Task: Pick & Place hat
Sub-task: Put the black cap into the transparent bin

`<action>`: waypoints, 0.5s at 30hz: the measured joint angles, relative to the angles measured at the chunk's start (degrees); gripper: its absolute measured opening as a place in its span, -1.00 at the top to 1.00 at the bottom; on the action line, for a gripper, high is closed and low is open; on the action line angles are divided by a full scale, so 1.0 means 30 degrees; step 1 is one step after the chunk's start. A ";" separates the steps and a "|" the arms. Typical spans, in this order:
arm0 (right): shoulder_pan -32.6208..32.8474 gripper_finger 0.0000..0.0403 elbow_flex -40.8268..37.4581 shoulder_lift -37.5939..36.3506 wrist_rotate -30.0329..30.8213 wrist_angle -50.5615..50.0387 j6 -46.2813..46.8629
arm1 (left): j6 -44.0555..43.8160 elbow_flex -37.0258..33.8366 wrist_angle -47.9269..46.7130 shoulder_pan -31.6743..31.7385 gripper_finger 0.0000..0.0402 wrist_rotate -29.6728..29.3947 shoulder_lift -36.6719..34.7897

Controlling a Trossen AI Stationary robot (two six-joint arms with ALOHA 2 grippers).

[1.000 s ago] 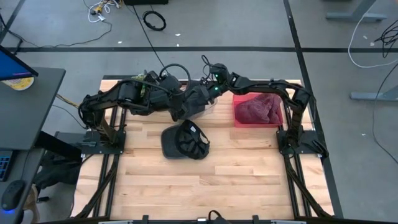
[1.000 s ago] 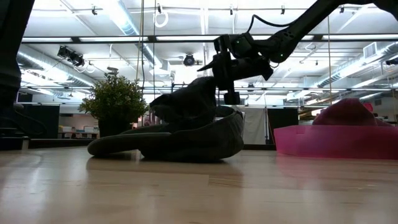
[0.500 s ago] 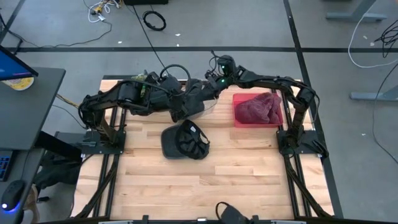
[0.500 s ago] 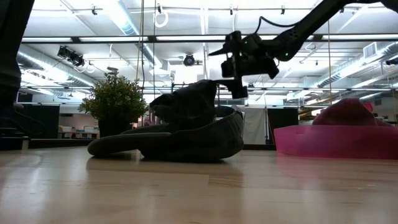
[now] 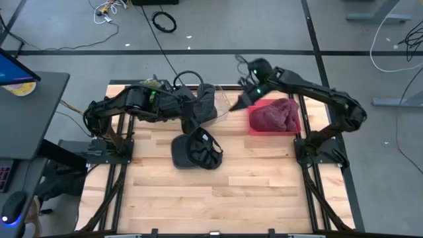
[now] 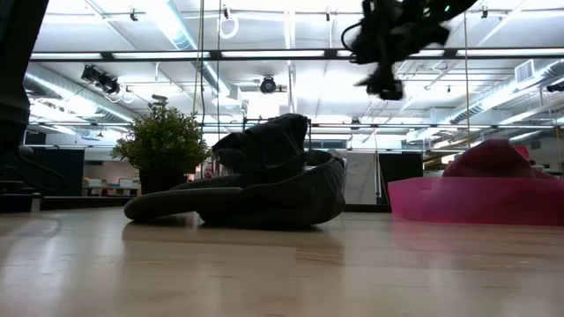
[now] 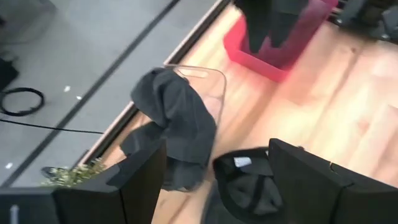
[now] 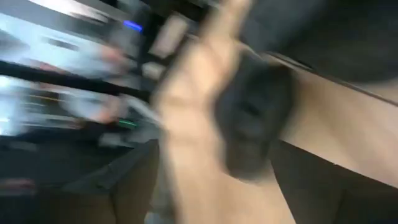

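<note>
There are no words or numbers to read in any of these pictures. The black cap [image 5: 196,149] lying open on the counter [image 5: 218,192] has a small white tag [image 7: 242,162] inside it. It may have print on it, but it is too small to make out.

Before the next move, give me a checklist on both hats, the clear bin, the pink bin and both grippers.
1. Black cap lies free on the table: ok.
2. Dark hat in the clear bin: ok.
3. Left gripper open, empty: ok.
4. Right gripper clear of the dark hat: ok.
5. Right gripper open: ok.
6. Pink bin has room: not ok, maroon cloth fills it.
</note>
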 joint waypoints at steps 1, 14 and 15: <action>0.0291 -0.49 0.0000 -0.0420 0.1515 -0.1648 -0.1186 | -0.0007 0.0000 0.0000 0.0000 -0.43 0.0233 0.0000; 0.4900 -0.18 -0.3282 -0.1357 0.8352 -0.1760 -0.2126 | -0.1491 -0.0520 -0.0125 0.0040 -0.43 0.2827 0.0004; 0.5151 -0.16 -0.4073 -0.1355 0.8346 -0.0720 -0.1630 | -0.1659 -0.0732 -0.0160 0.0044 -0.43 0.2829 0.0024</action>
